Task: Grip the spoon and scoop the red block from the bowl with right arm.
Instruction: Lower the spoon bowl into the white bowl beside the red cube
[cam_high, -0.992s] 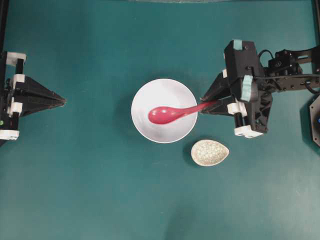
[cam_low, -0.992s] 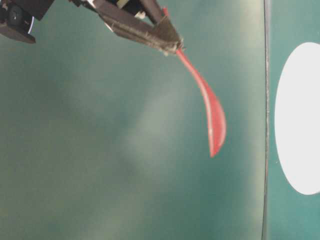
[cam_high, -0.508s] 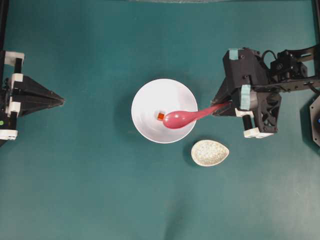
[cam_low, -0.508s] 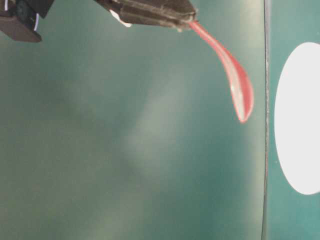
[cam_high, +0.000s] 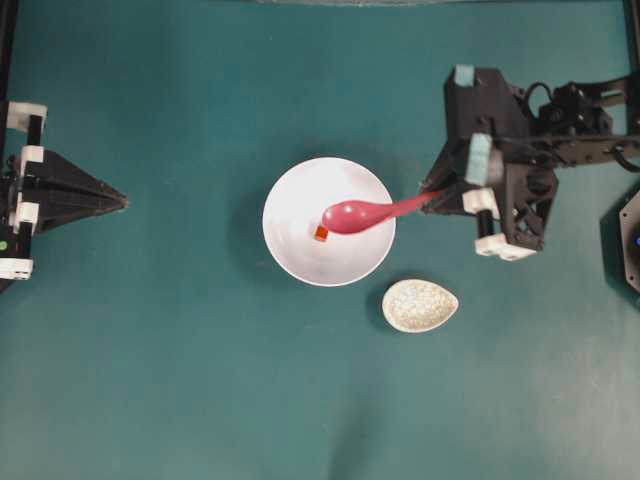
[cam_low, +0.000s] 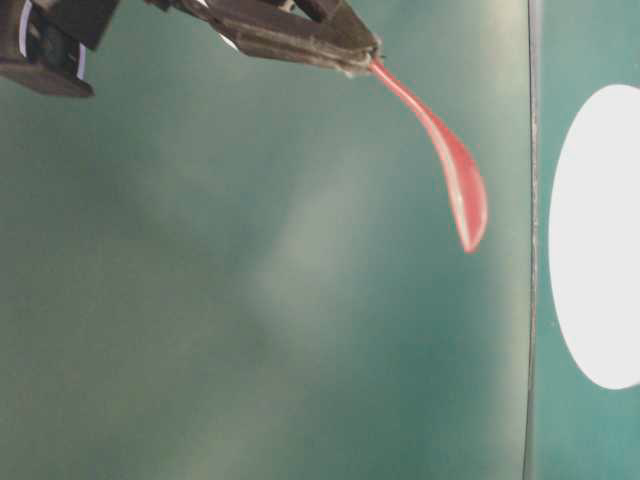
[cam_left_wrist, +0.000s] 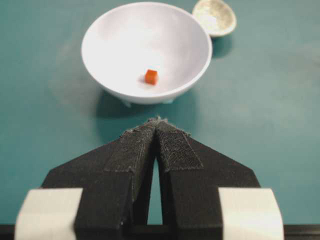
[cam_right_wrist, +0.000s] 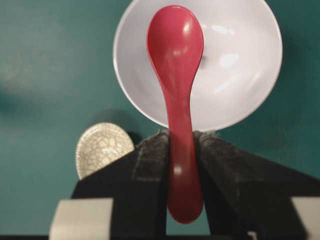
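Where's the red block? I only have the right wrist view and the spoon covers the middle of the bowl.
Observer: Overhead, the red block sits on the floor of the bowl, just off the tip of the spoon.
Operator: Is it in the scoop yet?
Observer: No. The left wrist view shows the block alone on the bowl floor, with no spoon near it.
Operator: Left arm in the way?
Observer: No. The left gripper is shut and parked at the table's far left, clear of the bowl.
Operator: Grip OK?
Observer: The right gripper is clamped on the spoon handle.
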